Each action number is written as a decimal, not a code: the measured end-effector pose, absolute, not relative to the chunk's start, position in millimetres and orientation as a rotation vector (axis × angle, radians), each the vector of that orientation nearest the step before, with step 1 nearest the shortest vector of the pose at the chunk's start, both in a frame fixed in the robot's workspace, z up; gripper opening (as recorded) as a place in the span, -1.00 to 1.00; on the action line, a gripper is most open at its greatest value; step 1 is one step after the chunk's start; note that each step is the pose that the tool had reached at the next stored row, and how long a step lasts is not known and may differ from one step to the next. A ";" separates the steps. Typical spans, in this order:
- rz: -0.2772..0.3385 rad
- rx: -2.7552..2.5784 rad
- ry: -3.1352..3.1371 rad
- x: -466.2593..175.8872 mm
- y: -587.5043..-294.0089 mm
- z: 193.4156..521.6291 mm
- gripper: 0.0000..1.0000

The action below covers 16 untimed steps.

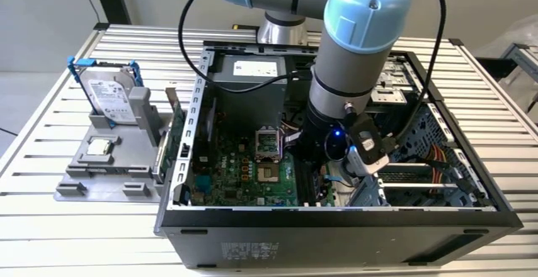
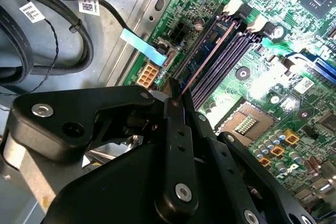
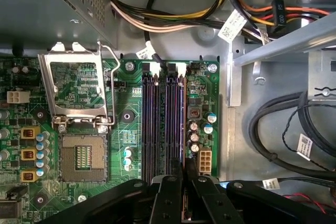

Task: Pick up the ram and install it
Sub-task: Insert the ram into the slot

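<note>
Your arm reaches down into the open computer case, and the room around it is tight: on the exterior view's right of the wrist stands the perforated drive cage with its orange and yellow wires, on the left of the wrist sits the power supply, and the case's front wall rises just before it. In the first wrist view you see the metal case floor beside the motherboard carrying thick black cables, and a grey bracket edge running along the board's side by the memory slots. On the far side of those slots lies the open processor socket with its load frame swung up, so the slots sit in a narrow lane between socket and bracket. The gripper hangs right over the middle of that lane. Its fingers are pressed in on the ram, pinching the stick around its middle; in the second wrist view you see the ram edge-on as a thin coppery line running away from the fingertips along a slot, next to the empty dark slots, toward the white latches at the far end. Whether it is fully seated you cannot tell. Outside the case, on the exterior view's left, a grey parts stand holds a hard drive upright and a processor chip lying flat.
</note>
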<state>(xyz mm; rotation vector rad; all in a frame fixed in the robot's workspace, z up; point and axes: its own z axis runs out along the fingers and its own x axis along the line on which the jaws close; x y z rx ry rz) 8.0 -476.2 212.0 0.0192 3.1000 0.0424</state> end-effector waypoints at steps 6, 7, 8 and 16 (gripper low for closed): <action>0.043 0.046 3.105 8.0 -477.8 211.5 -1.00; 0.043 0.054 3.105 8.0 -478.0 211.5 -1.00; 0.042 0.064 3.105 8.0 -478.0 211.5 -1.00; 0.041 0.079 3.105 8.0 -478.3 210.5 -1.00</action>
